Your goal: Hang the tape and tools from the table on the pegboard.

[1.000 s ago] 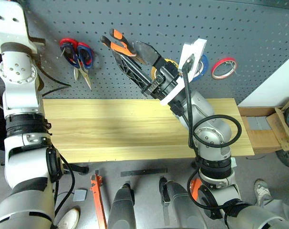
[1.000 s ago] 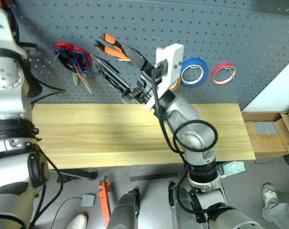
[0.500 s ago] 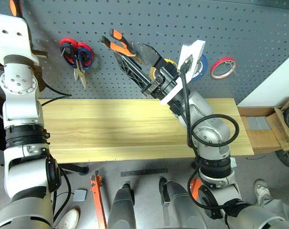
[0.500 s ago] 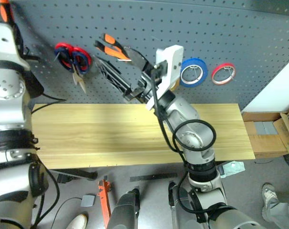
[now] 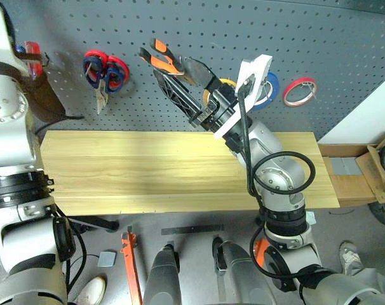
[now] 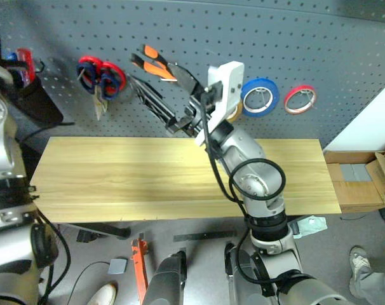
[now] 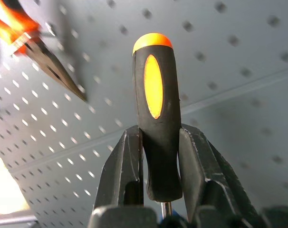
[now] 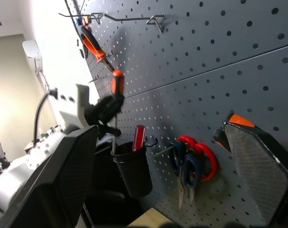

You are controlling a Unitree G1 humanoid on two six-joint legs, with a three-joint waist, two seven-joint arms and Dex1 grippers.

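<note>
My left gripper (image 7: 158,130) is shut on the orange-and-black handle of the screwdriver (image 7: 154,118), held up in front of the pegboard (image 5: 243,32). My right gripper (image 5: 170,67) stands open close to the board, nothing between its fingers, beside the hanging orange-and-black pliers (image 5: 162,58). The dark-blue-handled scissors (image 5: 103,71) hang to the left, overlapping a red-handled pair. The yellow tape (image 5: 211,95) hangs on the board, half hidden behind the right gripper. The pale wooden table (image 5: 148,168) lies below.
A black cup (image 8: 132,168) with a red-handled item hangs on the board's left part. A blue tape roll (image 5: 270,86) and a thin red roll (image 5: 298,91) hang at the right. Another orange-handled tool (image 8: 91,42) hangs higher up. Cardboard boxes (image 5: 370,168) sit right of the table.
My left arm has drawn back toward the left edge, still gripping the screwdriver, and the black cup now shows. The right arm has kept still.
</note>
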